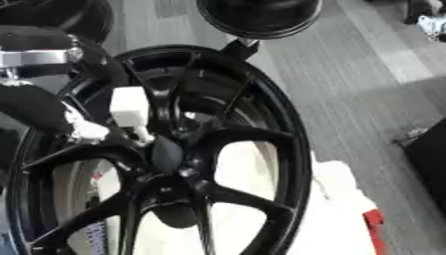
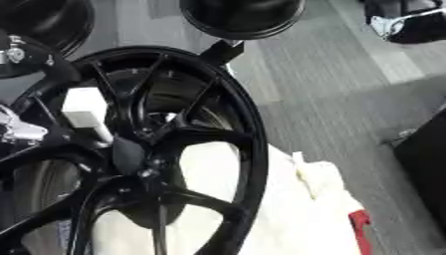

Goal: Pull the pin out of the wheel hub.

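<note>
A black spoked wheel hub (image 1: 261, 129) stands tilted and fills the left and middle of both views. A white pin (image 1: 131, 106) with a blocky head sticks out beside the hub's centre (image 1: 167, 153), its thin stem running down towards the centre. My left arm, black with a silver joint (image 1: 33, 58), comes in from the upper left. My left hand (image 1: 39, 110) is just left of the pin, with a pale tip (image 1: 88, 131) close to the stem. Whether the hand touches or holds the pin is hidden by dark parts.
A white cloth-like mass (image 2: 305, 199) with a red patch (image 2: 359, 226) lies under and right of the hub. A round black object (image 1: 260, 17) sits above the rim. Grey carpet floor (image 1: 366, 94) lies to the right, with a black and silver part (image 2: 396, 22) at the top right corner.
</note>
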Available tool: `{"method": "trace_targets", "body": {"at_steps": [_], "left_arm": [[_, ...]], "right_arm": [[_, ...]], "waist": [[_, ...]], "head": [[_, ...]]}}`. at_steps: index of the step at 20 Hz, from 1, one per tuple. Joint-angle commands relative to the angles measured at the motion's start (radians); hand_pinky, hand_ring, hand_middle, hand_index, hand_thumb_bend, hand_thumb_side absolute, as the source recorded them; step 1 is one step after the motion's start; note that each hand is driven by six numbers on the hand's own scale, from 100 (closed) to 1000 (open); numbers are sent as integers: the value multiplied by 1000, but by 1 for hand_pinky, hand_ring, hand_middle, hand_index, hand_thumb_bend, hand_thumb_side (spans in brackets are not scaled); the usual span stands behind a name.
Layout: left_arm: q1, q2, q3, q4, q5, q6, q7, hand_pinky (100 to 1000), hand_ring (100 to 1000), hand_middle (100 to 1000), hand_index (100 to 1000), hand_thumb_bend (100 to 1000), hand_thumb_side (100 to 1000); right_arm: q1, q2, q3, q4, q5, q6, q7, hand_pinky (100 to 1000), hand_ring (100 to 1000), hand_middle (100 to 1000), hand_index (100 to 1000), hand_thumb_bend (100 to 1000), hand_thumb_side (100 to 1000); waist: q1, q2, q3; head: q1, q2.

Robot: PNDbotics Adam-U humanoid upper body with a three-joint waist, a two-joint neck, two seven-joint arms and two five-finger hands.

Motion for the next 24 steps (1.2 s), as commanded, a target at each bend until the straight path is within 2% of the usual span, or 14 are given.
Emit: {"method": "trace_targets", "body": {"at_steps": [1,6,17,24], "left_arm": [[-23,6,6,18,-17,10,19,882,850,810,906,535,581],[-25,-10,1,41,-13,17,56,873,847,828,904,476,579],[-21,-33,-8,91,6,-6,93,862,842,800,882,430,536],[-15,-35,-8,101,42,-33,80,846,826,757,871,380,435]], "right_arm": [[-6,-21,-9,0,0,-2,-5,879,735,655,777,100,236],[-7,-18,-8,2,-1,-2,-8,879,734,654,776,100,243],[-6,-10,-10,5,1,3,-19,876,731,651,776,100,259],[-7,-6,-11,8,5,10,-29,874,729,648,776,100,266]], "waist": [[-8,-14,-1],[-8,-7,-4],[-3,14,-12],[0,24,-14]], "head": [[2,-13],[3,-21],[6,-28],[7,-31]]}}
